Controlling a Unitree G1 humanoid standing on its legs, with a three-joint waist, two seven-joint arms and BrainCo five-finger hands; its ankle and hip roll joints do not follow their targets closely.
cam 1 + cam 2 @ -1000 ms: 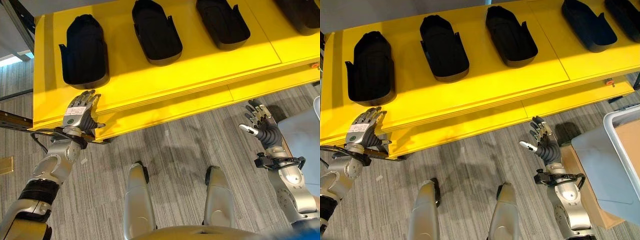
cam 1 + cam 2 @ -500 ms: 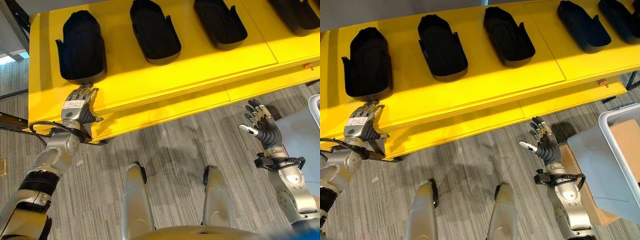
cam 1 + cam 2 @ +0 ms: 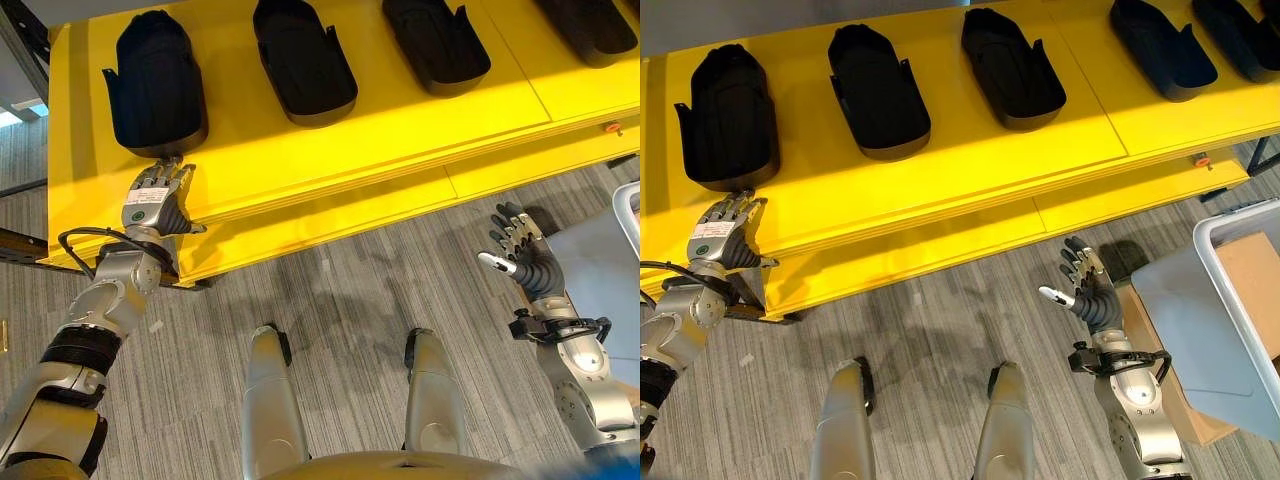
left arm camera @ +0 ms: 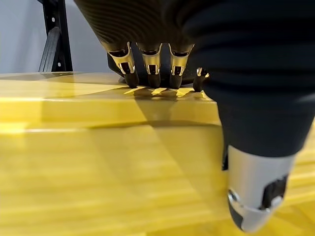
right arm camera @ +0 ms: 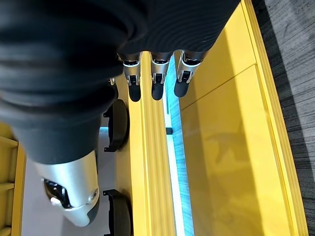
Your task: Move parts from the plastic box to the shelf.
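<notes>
Left eye view, looking down: nearest, at far right, the robot's right hand (image 3: 520, 255) is raised over grey striped floor (image 3: 350, 290), palm facing left, fingers spread & relaxed, holding nothing. Just right of it, the rim of a pale plastic box (image 3: 1240, 240) shows in the right eye view, w/ a brown cardboard surface (image 3: 1252, 280) seen inside or under it; can't tell if any parts lie in it. Farther out on the left, the left hand (image 3: 152, 205) reaches up to the near edge of a yellow shelf (image 3: 400, 120). Its fingers are straight, not clenched, grasping nothing; the left wrist view shows the dark fingertips (image 4: 152, 78) resting on the shelf top, right at the near end of the leftmost black part (image 3: 155, 85), touching or almost touching it. Beyond, more black moulded parts sit in a row along the shelf, open sides up: a second part (image 3: 300, 60), a third part (image 3: 435, 42) & a fourth part (image 3: 590, 25) cut off at far right; a fifth part (image 3: 1245, 20) shows in the right eye view. Judgement: the step in hand looks like seating or nudging the leftmost part into line, i.e. the end of one placing. Next move likely calls for pulling the left hand clear w/o dragging the part, then turning right toward the box for another; the free right hand is nearest to it.
</notes>
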